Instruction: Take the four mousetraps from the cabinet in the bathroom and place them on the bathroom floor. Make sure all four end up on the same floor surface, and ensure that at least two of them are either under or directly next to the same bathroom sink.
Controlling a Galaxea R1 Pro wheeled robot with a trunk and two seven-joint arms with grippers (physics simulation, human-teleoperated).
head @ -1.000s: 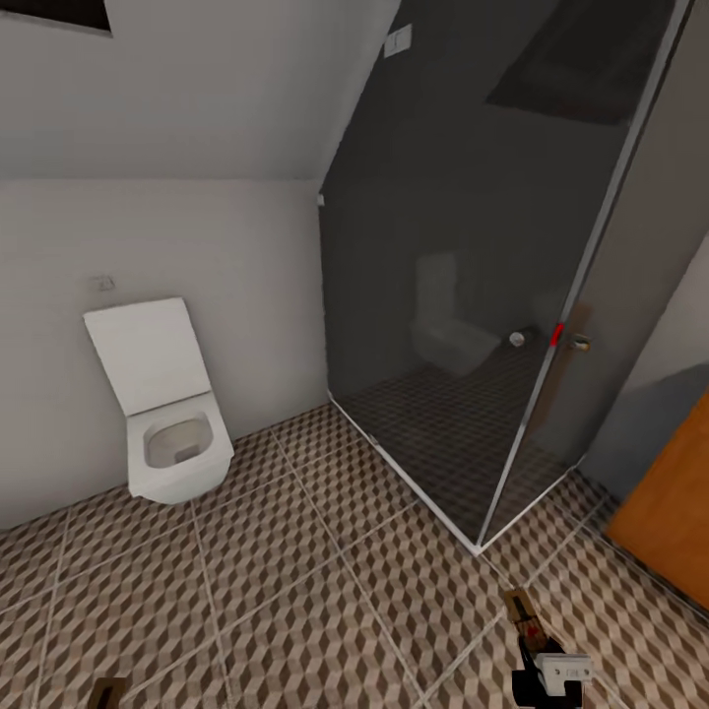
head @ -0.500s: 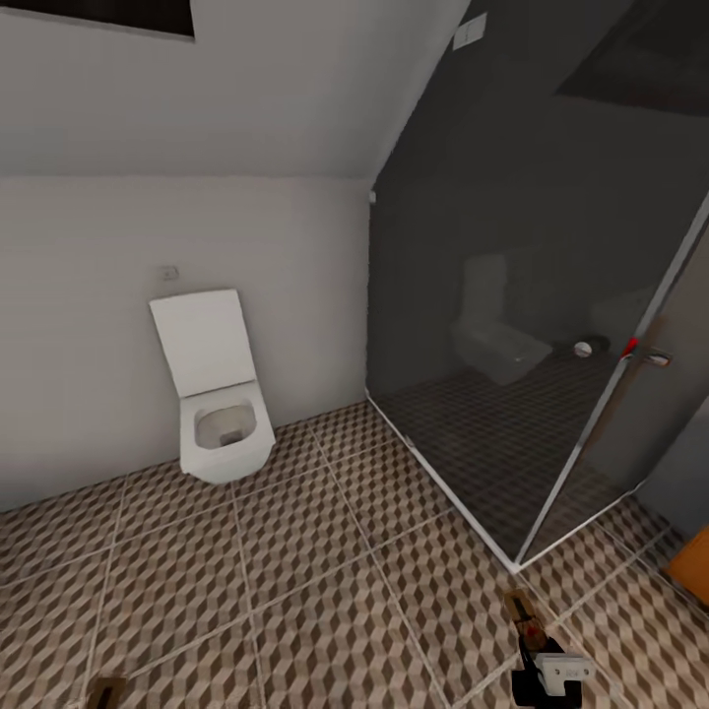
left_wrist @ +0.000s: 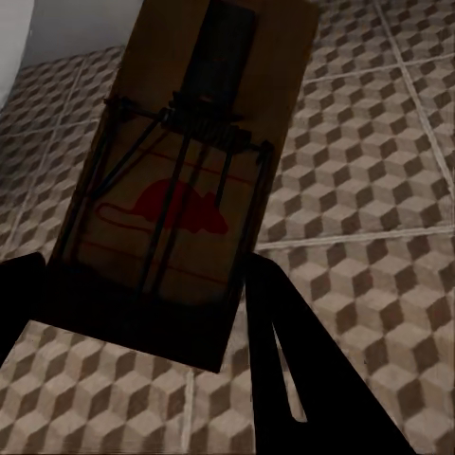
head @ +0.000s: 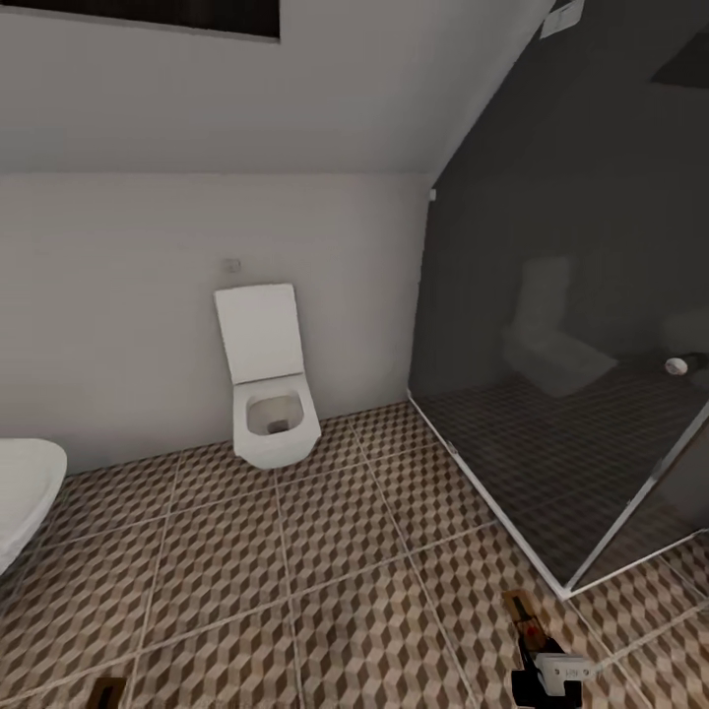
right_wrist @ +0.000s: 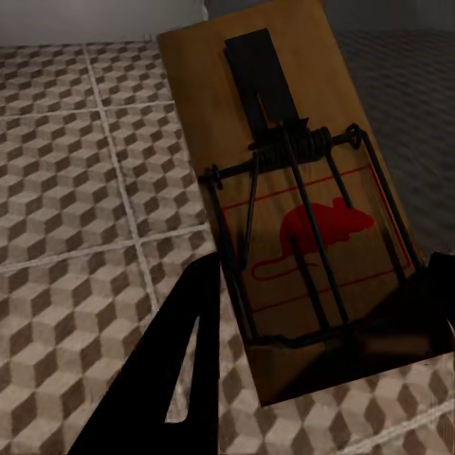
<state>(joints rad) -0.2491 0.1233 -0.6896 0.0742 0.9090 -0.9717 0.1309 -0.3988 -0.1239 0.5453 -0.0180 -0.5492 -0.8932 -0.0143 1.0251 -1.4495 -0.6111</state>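
Tan wood up close first: each arm is carrying a mousetrap above the tiles. On the left wrist camera the left gripper [left_wrist: 142, 313] has its dark fingers closed on the near end of the left mousetrap [left_wrist: 185, 180], board face up, with the red mouse print and black wire spring clearly showing. Same deal on the right wrist camera: the right gripper [right_wrist: 313, 351] is clamped onto the right mousetrap [right_wrist: 294, 209], held flat over the cube-pattern bathroom floor [head: 335, 551]. From the head camera, the right gripper [head: 540, 662] sits at the bottom edge of the floor view with the right mousetrap [head: 522, 612] poking forward from it, and a sliver of the left mousetrap [head: 106, 691] peeks in at the bottom left corner. Farther along the floor, a dark glass shower enclosure [head: 591, 374] takes up the right side. At the left edge, a rounded white fixture [head: 25, 492] pokes in. Against the far white wall stands a toilet [head: 268, 394], lid up.
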